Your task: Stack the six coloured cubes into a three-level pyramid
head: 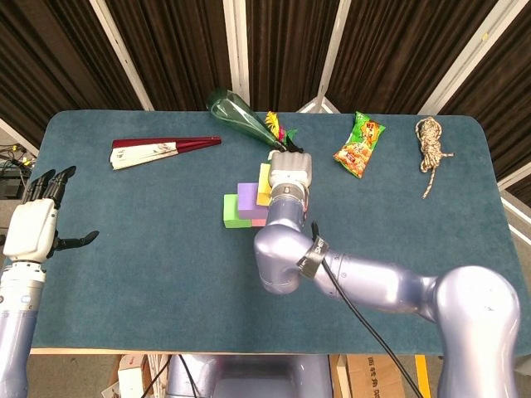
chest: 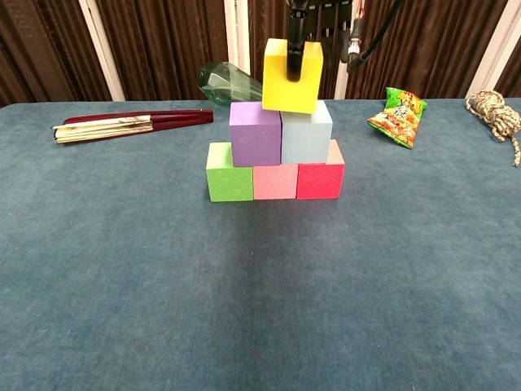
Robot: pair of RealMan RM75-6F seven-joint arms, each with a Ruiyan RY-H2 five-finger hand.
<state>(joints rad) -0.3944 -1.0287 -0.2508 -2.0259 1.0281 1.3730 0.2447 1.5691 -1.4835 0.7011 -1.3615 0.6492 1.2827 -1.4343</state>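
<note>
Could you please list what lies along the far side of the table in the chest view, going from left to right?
Folded fan → green glass bottle → snack packet → coil of rope.
</note>
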